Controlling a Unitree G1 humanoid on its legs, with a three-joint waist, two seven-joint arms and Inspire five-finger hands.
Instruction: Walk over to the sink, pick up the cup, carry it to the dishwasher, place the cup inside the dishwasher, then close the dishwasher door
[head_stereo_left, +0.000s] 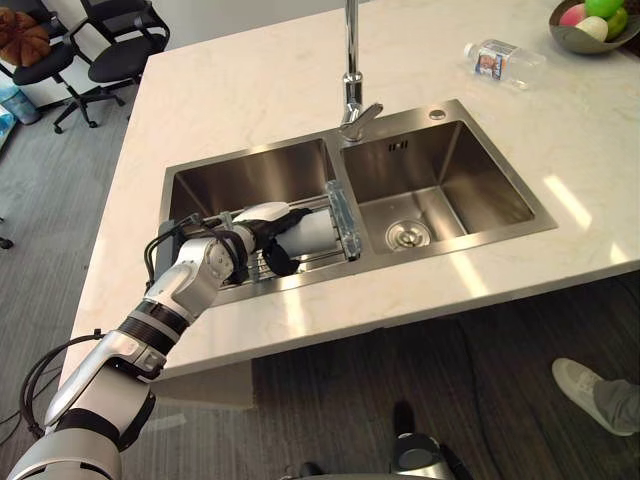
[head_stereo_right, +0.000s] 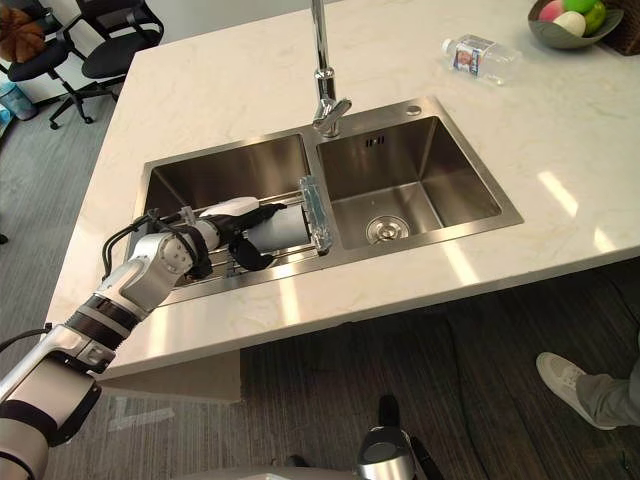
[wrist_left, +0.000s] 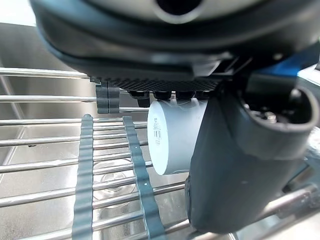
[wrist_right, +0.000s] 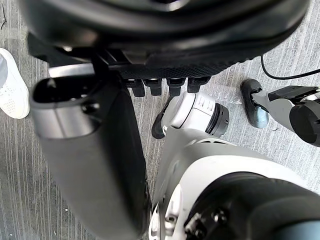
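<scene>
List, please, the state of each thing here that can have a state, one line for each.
cup: lying on its side on the rack in the left basin.
left hand: open, the cup between its thumb and fingers.
right hand: open, relaxed, above the floor.
tap: no water running.
water bottle: lying on its side on the counter.
bowl: upright, holding round things.
</scene>
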